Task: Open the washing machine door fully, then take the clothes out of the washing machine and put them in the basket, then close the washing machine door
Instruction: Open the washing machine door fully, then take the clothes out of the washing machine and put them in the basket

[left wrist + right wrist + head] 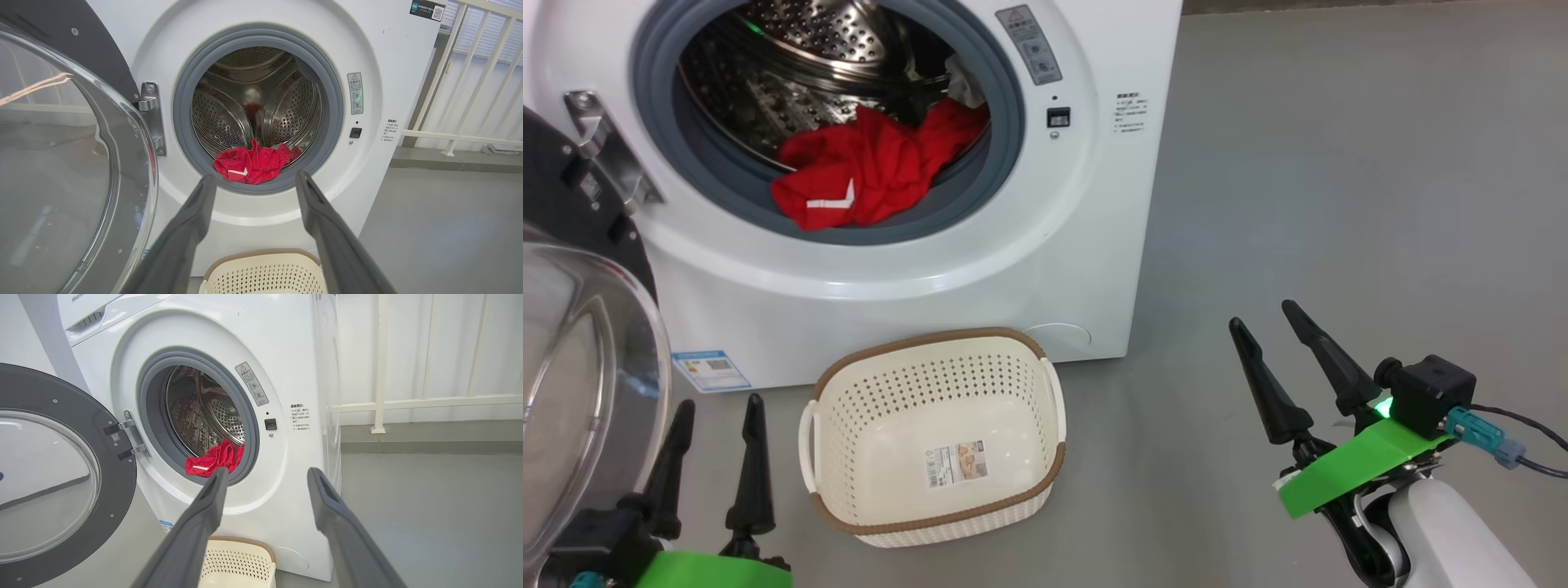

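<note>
The bright red fabric garment (870, 167) with white trim lies bunched at the drum mouth, spilling onto the grey rubber ring (907, 233) of the big white front-loading washing machine (1045, 245). Its round black-rimmed glass door (572, 351) stands open just beside my left hand (721, 404); the cream perforated plastic basket (947, 333) sits on the floor below. My left hand and right hand (1263, 314) each have 2 fingers spread, empty. I could clip that glass reaching in, or drop the cloth beside the basket.
</note>
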Robot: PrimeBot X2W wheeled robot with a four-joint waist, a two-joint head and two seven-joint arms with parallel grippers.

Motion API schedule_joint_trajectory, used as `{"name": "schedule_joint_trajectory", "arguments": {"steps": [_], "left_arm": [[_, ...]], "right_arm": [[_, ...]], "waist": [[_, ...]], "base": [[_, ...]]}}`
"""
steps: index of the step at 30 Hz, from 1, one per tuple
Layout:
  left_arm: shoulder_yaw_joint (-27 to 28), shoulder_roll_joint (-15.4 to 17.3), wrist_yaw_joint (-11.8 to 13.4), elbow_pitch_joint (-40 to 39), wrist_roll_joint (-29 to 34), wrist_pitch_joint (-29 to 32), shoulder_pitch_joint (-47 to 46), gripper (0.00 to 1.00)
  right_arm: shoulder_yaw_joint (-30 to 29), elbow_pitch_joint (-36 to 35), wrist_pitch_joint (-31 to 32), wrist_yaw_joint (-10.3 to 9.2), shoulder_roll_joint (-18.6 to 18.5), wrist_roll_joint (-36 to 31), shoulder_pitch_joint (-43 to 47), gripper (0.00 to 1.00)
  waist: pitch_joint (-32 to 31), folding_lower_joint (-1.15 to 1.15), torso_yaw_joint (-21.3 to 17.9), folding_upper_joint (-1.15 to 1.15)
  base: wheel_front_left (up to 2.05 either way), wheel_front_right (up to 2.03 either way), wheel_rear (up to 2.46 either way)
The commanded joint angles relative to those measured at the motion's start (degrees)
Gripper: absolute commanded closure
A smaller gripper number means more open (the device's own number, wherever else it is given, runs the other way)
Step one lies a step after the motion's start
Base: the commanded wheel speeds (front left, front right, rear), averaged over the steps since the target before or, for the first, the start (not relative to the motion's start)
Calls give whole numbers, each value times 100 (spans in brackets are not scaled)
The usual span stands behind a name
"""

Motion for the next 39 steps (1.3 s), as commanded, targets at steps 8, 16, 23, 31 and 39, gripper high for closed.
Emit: {"name": "schedule_joint_trajectory", "arguments": {"steps": [8,16,23,31,39], "left_arm": [[466,-79,-198,-27,256,-70,11,0],[582,-151,-267,-14,442,-70,60,0],[656,-237,-303,10,603,-70,63,0],[688,-296,-388,51,688,-70,6,0],[736,-343,-460,88,717,-70,-21,0]], "right_arm": [[-228,-173,-69,9,-109,-133,5,0],[-322,-226,-69,9,-110,-139,87,0],[-272,-250,-69,9,-105,-136,95,0],[-283,-251,-69,9,-101,-148,106,0],[-292,-245,-69,9,-92,-151,108,0]], "waist": [[-106,0,-105,0],[-118,0,-123,0],[-126,0,-115,0],[-72,0,-73,0],[-66,0,-61,0]], "base": [[0,0,0],[0,0,0],[0,0,0],[0,0,0],[0,0,0]]}}
